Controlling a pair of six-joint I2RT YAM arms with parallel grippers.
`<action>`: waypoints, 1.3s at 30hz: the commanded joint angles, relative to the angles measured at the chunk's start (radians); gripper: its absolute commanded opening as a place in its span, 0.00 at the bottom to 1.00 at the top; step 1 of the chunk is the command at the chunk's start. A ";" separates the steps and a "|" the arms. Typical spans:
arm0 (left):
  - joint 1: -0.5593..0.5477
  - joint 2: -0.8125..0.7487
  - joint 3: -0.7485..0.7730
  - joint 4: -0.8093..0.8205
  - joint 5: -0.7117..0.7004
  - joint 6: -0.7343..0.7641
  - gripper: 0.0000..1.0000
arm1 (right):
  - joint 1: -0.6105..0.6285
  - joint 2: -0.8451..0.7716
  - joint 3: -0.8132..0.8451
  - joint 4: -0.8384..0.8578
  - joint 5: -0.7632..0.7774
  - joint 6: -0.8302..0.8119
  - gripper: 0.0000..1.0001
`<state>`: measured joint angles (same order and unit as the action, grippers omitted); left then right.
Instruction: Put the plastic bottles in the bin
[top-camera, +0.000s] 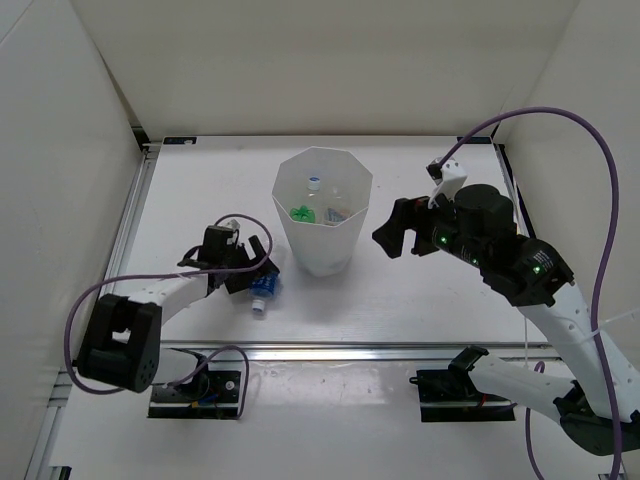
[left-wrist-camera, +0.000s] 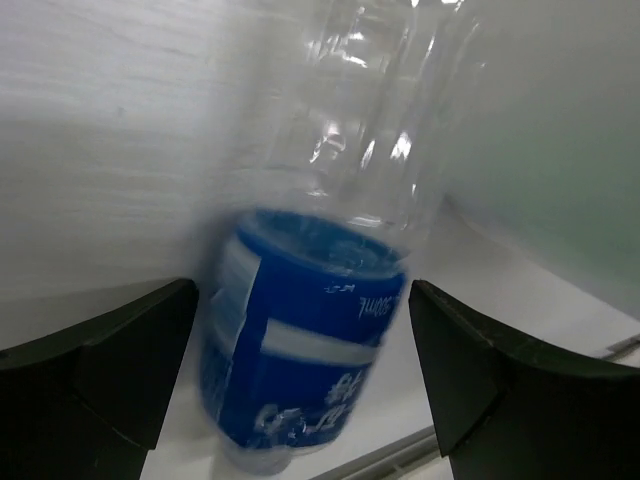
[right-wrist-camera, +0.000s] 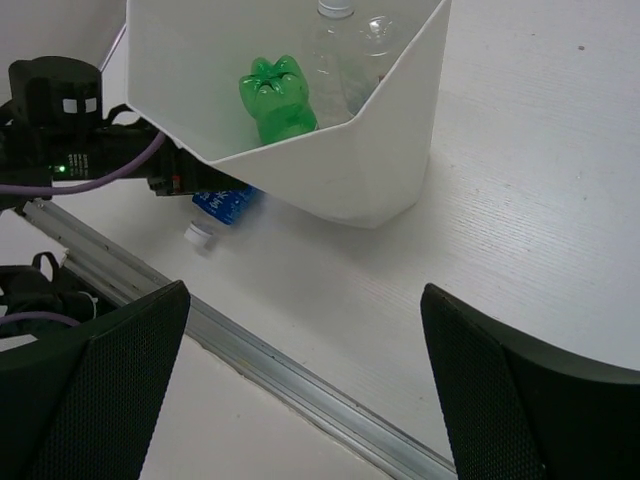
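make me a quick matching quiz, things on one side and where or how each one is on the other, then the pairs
1 green bottle
2 blue-labelled bottle
3 right gripper
4 bin

a open, holding nothing
b upright on the table
c inside the bin
d lying between the fingers of the left gripper

Pairs: 1-c, 2-d, 3-a, 4-b

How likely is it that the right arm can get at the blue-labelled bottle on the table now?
Probably not directly: the bin stands between the right claw and the blue-labelled bottle, and the left claw has its fingers either side of that bottle.
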<state>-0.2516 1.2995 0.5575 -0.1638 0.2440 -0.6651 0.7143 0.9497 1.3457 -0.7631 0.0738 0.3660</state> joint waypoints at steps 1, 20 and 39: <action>-0.015 0.043 0.050 0.023 0.038 0.024 1.00 | -0.003 -0.006 0.035 -0.013 -0.016 -0.024 1.00; 0.130 -0.295 0.342 -0.252 0.026 -0.067 0.66 | -0.003 -0.043 -0.065 0.007 0.043 0.004 1.00; -0.202 0.239 1.220 -0.355 -0.063 0.039 0.83 | -0.012 -0.034 -0.120 0.062 0.083 0.004 1.00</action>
<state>-0.4126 1.5116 1.7527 -0.4484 0.2203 -0.6617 0.7067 0.9226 1.2335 -0.7448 0.1280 0.3752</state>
